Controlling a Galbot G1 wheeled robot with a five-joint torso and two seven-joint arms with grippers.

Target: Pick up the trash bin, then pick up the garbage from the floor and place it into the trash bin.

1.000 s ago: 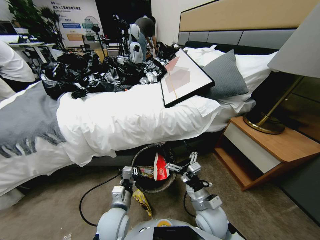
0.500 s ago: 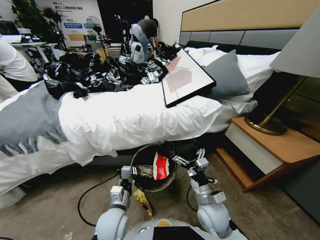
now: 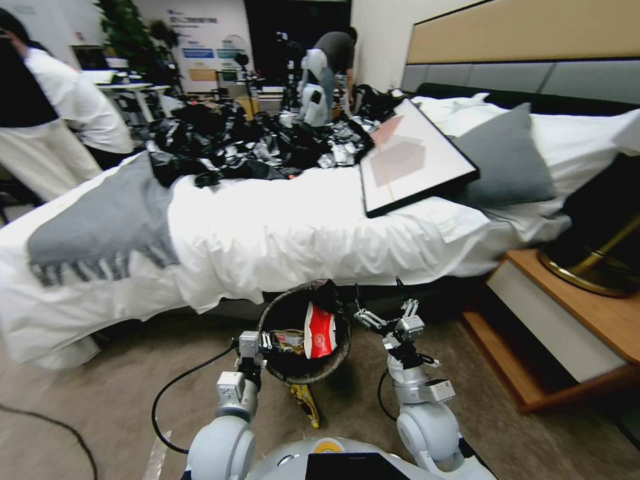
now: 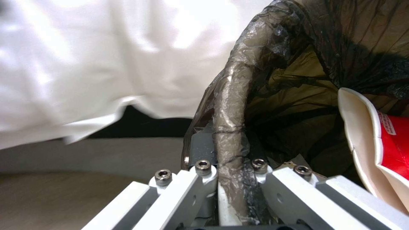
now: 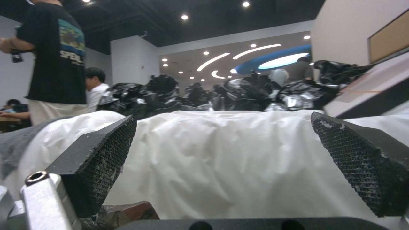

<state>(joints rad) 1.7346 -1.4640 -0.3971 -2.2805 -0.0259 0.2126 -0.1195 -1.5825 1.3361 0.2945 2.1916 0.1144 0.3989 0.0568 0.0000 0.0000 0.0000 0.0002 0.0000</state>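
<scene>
Head view, nearest first: a crinkled yellow snack wrapper [image 3: 306,403] lies on the short-pile carpet [image 3: 100,413] between the robot's arms, just under the trash bin [image 3: 301,373]. The left tool [image 3: 254,344] is clenched on the bin's left rim, where glossy black bag film [image 4: 232,105] folds over the round edge; its metal fingers [image 4: 200,174] pinch either side. A crushed red-and-white carton [image 3: 320,331] stands tilted inside the bin. The right tool [image 3: 383,313] hangs just beside the bin's right side, released, its cross-hatched black pads [image 5: 102,153] spread wide apart. Beyond is the bed's rumpled white sheet [image 3: 300,233], carrying a heap of shiny black plastic bags [image 3: 253,143].
</scene>
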